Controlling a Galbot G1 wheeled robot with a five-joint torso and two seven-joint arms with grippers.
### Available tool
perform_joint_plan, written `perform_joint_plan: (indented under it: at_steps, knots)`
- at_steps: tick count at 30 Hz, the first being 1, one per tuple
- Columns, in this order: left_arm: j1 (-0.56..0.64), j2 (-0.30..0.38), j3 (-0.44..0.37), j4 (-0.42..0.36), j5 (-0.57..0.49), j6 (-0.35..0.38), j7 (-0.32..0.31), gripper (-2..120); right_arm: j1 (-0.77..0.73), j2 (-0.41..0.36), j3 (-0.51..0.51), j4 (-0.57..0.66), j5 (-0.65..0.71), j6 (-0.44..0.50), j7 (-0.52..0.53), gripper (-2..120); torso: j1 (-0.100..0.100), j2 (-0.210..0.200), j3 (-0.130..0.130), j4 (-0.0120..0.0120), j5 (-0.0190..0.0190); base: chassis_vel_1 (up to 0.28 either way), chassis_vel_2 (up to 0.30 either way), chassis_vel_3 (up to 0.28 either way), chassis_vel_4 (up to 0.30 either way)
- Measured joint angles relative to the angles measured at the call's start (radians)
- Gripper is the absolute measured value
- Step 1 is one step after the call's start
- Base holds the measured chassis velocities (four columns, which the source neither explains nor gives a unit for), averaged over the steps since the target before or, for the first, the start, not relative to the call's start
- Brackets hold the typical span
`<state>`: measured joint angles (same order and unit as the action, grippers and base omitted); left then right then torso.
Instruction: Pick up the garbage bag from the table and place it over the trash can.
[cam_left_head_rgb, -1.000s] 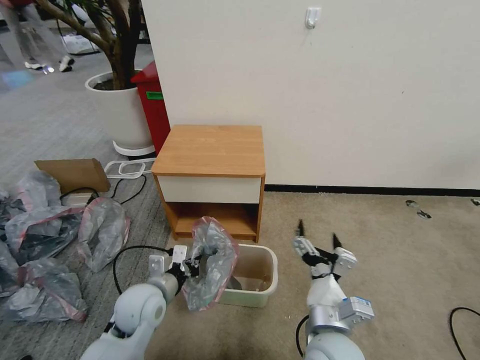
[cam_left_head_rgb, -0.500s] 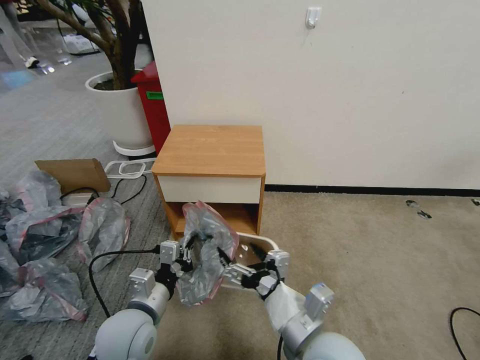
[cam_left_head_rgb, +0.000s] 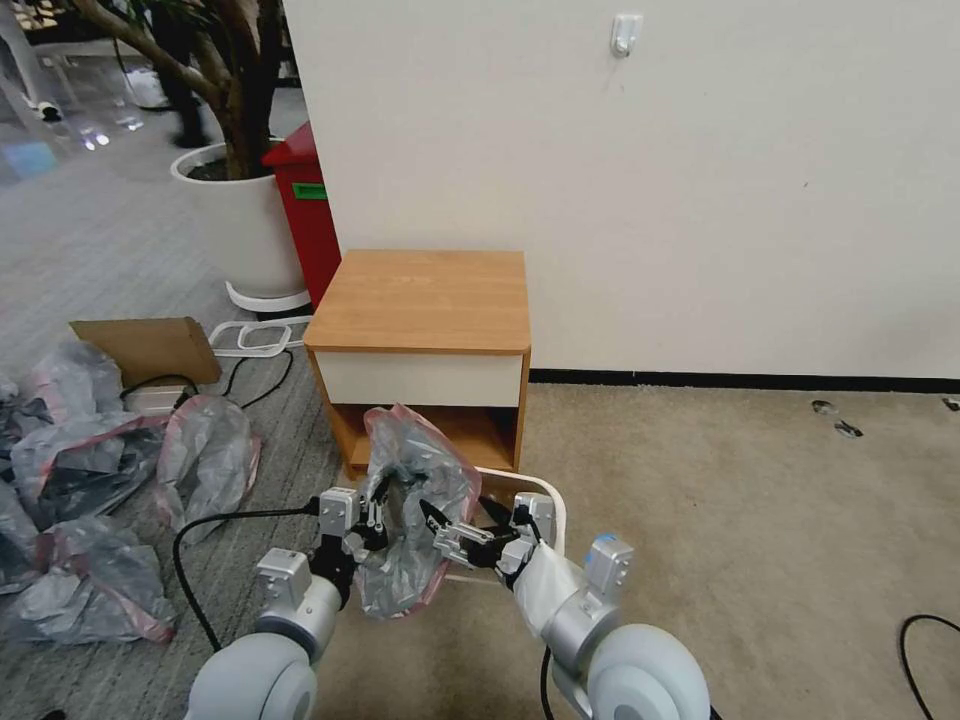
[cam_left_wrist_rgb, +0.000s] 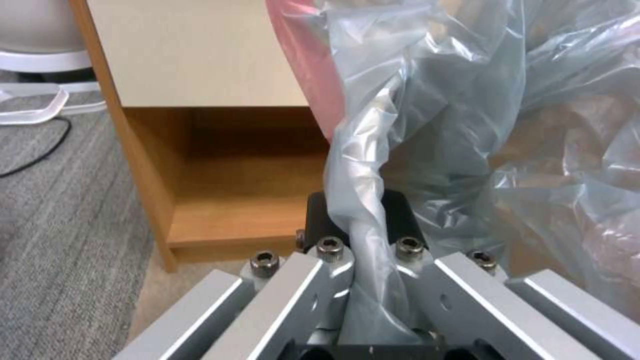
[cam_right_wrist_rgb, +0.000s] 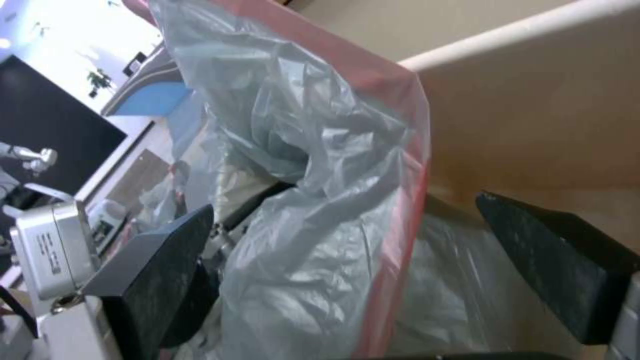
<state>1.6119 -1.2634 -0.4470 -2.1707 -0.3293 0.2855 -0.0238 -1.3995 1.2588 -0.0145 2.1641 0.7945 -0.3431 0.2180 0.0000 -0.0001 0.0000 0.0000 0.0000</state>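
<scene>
On the grey floor to the robot's left lie several bulky grey plastic bags with dark contents (cam_left_head_rgb: 80, 470), a flat brown cardboard piece (cam_left_head_rgb: 150, 348) and a black cable (cam_left_head_rgb: 250, 378). Farther back stand a big white round planter holding a tree (cam_left_head_rgb: 238, 225) and a tall red bin (cam_left_head_rgb: 305, 215), both by the cream wall.

The small orange-brown wooden worktop with a white drawer front and an open lower shelf (cam_left_head_rgb: 425, 300) stands against that wall, its top bare. Just in front of its lower shelf, on the beige carpet, sits the small cream-white rectangular plastic trash can (cam_left_head_rgb: 545, 500); only part of its rolled rim shows, since the bag and the right arm stand in the way.

The thin crinkly translucent grey garbage bag with a pink-red rim band (cam_left_head_rgb: 415, 510) hangs in the air in front of the worktop's shelf opening, over the near left part of the trash can, its mouth gaping towards the camera.

The left tool (cam_left_head_rgb: 368, 520) reaches up from the lower left and pinches a twisted fold of the bag between its pressed-together fingers (cam_left_wrist_rgb: 393, 215). The right tool (cam_left_head_rgb: 462, 535) reaches in from the lower right, pointing leftwards; its dark pads (cam_right_wrist_rgb: 560, 265) are spread, with the bag's red-banded edge between them, not clamped.
</scene>
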Motion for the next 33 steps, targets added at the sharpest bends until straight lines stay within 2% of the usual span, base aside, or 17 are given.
perform_joint_plan:
  at_steps: [9, 16, 18, 20, 23, 26, 29, 31, 33]
  knots:
    - [0.003, -0.005, 0.006, 0.0, -0.003, 0.0, 0.0, 0, 0.009, 0.012, -0.009, -0.023, 0.017, 0.017, -0.044, 97, 0.0, 0.0, 0.0, -0.0001, 0.0, 0.0, 0.0, 0.0, 0.0]
    - [0.01, -0.005, 0.008, -0.008, -0.01, 0.0, 0.0, 0, 0.03, 0.02, -0.009, -0.058, 0.008, 0.035, -0.047, 86, 0.0, 0.0, 0.0, 0.0, 0.0, 0.0, 0.0, 0.0, 0.0]
    - [0.011, -0.004, 0.007, -0.008, -0.01, 0.0, 0.0, 0, 0.031, 0.021, -0.009, -0.066, 0.006, 0.042, -0.047, 75, 0.0, 0.0, 0.0, 0.0, 0.0, 0.0, 0.0, 0.0, 0.0]
    - [0.011, -0.004, 0.007, -0.008, -0.01, 0.0, 0.0, 0, 0.031, 0.021, -0.009, -0.067, 0.005, 0.045, -0.047, 71, 0.0, 0.0, 0.0, 0.0, 0.0, 0.0, 0.0, 0.0, 0.0]
    - [0.01, -0.003, 0.004, -0.006, -0.011, 0.001, -0.002, 0, 0.031, 0.023, -0.006, -0.073, 0.0, 0.056, -0.052, 57, 0.0, 0.0, 0.0, 0.0, 0.0, 0.0, 0.0, 0.0, 0.0]
    - [0.008, -0.003, 0.004, -0.006, -0.011, 0.002, -0.004, 0, 0.03, 0.026, -0.004, -0.074, -0.001, 0.059, -0.053, 50, 0.0, 0.0, 0.0, 0.0, 0.0, 0.0, 0.0, 0.0, 0.0]
    - [0.007, -0.003, 0.004, -0.006, -0.013, 0.003, -0.006, 0, 0.029, 0.027, -0.004, -0.074, -0.009, 0.063, -0.057, 34, 0.0, 0.0, 0.0, 0.0, 0.0, 0.0, 0.0, 0.0, 0.0]
    - [0.007, -0.002, 0.004, -0.006, -0.013, 0.003, -0.006, 0, 0.029, 0.028, -0.004, -0.074, -0.011, 0.063, -0.058, 32, 0.0, 0.0, 0.0, 0.0, 0.0, 0.0, 0.0, 0.0, 0.0]
    - [0.006, -0.002, 0.002, -0.005, -0.017, 0.003, -0.007, 0, 0.026, 0.027, -0.005, -0.074, -0.015, 0.066, -0.061, 22, 0.0, 0.0, 0.0, 0.0, 0.0, 0.0, 0.0, 0.0, 0.0]
